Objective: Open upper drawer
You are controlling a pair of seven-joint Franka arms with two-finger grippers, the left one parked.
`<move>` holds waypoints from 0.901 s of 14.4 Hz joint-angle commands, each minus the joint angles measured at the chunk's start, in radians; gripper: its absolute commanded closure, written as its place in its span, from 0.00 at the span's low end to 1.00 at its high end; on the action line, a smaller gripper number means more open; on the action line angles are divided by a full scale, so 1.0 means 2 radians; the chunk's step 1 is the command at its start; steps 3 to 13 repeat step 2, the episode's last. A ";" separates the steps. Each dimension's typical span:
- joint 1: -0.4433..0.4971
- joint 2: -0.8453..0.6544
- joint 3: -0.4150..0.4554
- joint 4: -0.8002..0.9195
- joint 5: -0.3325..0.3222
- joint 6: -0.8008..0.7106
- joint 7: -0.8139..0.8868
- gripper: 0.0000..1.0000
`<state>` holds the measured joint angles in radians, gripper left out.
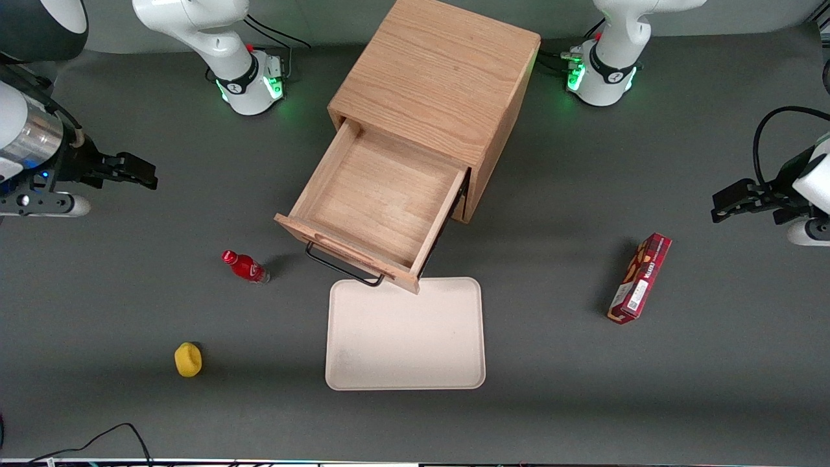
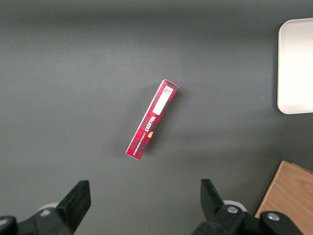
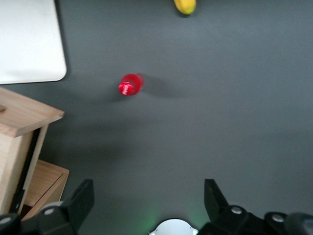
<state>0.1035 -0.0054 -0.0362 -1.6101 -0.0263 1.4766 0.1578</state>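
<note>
The upper drawer (image 1: 382, 194) of the light oak cabinet (image 1: 436, 78) stands pulled far out toward the front camera, its shallow box bare inside. Its black bar handle (image 1: 343, 267) hangs over the edge of the cream tray (image 1: 405, 337). The drawer's front edge also shows in the right wrist view (image 3: 27, 115). My right gripper (image 1: 139, 172) is open and holds nothing. It hovers above the table well off toward the working arm's end, apart from the drawer. In the right wrist view the gripper (image 3: 149, 200) has bare table between its fingers.
A red bottle (image 1: 245, 266) lies beside the drawer front, toward the working arm's end. A yellow object (image 1: 188, 359) sits nearer the front camera. A red box (image 1: 640, 277) lies toward the parked arm's end. A black cable (image 1: 97, 438) runs along the table's front edge.
</note>
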 commanded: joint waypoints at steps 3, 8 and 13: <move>0.004 -0.025 -0.012 -0.029 -0.008 0.021 0.046 0.00; 0.004 -0.025 -0.012 -0.029 -0.008 0.021 0.046 0.00; 0.004 -0.025 -0.012 -0.029 -0.008 0.021 0.046 0.00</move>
